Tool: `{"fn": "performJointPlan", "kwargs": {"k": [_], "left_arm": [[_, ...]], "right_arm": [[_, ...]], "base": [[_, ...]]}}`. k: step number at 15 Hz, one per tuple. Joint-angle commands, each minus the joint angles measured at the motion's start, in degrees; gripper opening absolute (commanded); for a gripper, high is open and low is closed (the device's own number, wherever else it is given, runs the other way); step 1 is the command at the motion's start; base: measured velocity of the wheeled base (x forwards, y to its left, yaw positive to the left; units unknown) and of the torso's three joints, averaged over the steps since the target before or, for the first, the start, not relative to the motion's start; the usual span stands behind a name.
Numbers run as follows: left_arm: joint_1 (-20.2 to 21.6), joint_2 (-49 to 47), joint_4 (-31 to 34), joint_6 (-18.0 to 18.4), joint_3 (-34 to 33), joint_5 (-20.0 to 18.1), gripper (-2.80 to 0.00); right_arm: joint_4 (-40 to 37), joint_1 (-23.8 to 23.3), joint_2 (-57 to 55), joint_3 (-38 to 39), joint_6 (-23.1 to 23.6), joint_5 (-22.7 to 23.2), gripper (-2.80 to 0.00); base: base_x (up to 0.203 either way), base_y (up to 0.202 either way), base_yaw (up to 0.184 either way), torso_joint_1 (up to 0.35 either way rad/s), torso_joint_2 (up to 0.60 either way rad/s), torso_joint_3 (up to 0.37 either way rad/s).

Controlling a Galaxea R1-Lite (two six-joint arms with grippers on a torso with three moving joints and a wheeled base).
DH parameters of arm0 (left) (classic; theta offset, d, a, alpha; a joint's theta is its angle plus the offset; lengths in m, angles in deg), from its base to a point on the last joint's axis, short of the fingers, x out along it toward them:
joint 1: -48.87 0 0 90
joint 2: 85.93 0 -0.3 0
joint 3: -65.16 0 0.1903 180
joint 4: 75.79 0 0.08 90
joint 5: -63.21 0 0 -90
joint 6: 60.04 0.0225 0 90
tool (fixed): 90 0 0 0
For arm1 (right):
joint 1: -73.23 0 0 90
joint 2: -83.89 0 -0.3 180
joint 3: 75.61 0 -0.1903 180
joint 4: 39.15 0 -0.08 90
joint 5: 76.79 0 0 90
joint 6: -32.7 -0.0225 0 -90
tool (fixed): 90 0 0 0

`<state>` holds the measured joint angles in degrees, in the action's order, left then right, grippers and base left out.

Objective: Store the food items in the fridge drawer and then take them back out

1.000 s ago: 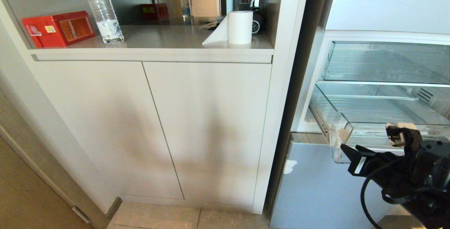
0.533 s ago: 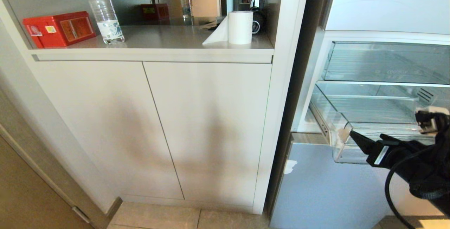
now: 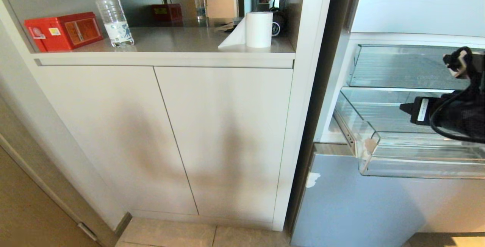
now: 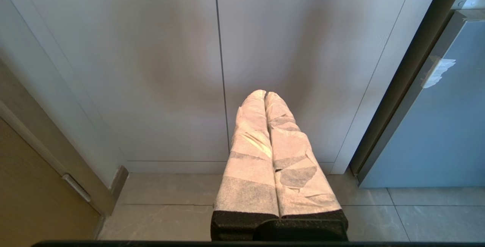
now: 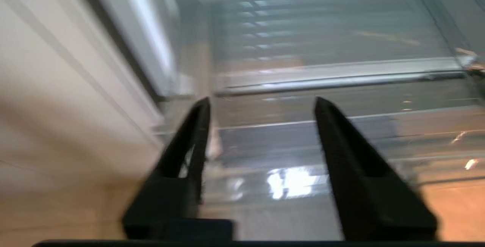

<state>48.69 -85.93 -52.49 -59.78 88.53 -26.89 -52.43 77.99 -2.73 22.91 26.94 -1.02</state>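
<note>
A pale built-in cabinet point(image 3: 170, 137) with two flat doors fills the left of the head view, its countertop point(image 3: 178, 40) carrying a red box point(image 3: 62, 30), a clear water bottle point(image 3: 113, 16) and a white paper roll point(image 3: 258, 29). To the right stands the open fridge, with a blue-grey lower panel point(image 3: 352, 205) under its clear drawers.

The fridge drawer point(image 3: 420, 160) is pulled out — its thick transparent front lip lies just below and in front of the right gripper point(image 5: 261, 107), its ribbed floor beneath the fingers. A second clear drawer point(image 3: 401, 67) with faint lettering sits above it, behind the arm.

The right gripper hangs over the pulled-out drawer, fingers point(image 5: 189, 141) spread well apart with nothing between them but the drawer's clear plastic seen beyond. The wrist view is blurred.

The left gripper point(image 4: 266, 94) is parked low before the cabinet doors — its white-wrapped fingers pressed together, holding nothing, with the tiled floor point(image 4: 170, 201) below.
</note>
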Motion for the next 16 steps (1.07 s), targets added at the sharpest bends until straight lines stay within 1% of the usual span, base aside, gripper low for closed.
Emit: {"fn": "performJointPlan", "kwargs": {"k": [1,3,6,7,8,10,13,16], "left_arm": [[0.0,0.0,0.0,0.0,-0.1,0.0,-2.8],[0.0,0.0,0.0,0.0,-0.1,0.0,-2.8],[0.0,-0.1,0.0,0.0,-0.1,0.0,-2.8],[0.0,-0.1,0.0,0.0,-0.1,0.0,-2.8],[0.0,0.0,0.0,0.0,-0.1,0.0,-2.8],[0.0,0.0,0.0,0.0,-0.1,0.0,-2.8],[0.0,0.0,0.0,0.0,-0.1,0.0,-2.8],[0.0,0.0,0.0,0.0,-0.1,0.0,-2.8]], "right_arm": [[-1.9,-1.8,-7.6,-5.2,1.1,-0.1,-2.8],[-5.7,-3.0,-12.4,-11.6,2.7,-0.1,-2.8],[-17.6,-3.8,-14.9,-19.3,3.2,0.8,-2.8],[-22.5,-4.0,-15.8,-21.9,3.1,1.7,-2.8],[-25.2,-4.4,-17.1,-23.3,3.1,2.8,-2.8],[-28.1,-4.8,-18.2,-24.0,3.1,3.3,-2.8],[-35.0,-5.3,-17.0,-25.2,3.1,3.6,-2.8],[-40.6,-6.2,-13.7,-25.3,3.1,6.4,-2.8]], "base": [[0.0,0.0,0.0,0.0,0.0,0.0],[0.0,0.0,0.0,0.0,0.0,0.0],[0.0,0.0,0.0,0.0,0.0,0.0],[0.0,0.0,0.0,0.0,0.0,0.0],[0.0,0.0,0.0,0.0,0.0,0.0],[0.0,0.0,0.0,0.0,0.0,0.0],[0.0,0.0,0.0,0.0,0.0,0.0],[0.0,0.0,0.0,0.0,0.0,0.0]]}}
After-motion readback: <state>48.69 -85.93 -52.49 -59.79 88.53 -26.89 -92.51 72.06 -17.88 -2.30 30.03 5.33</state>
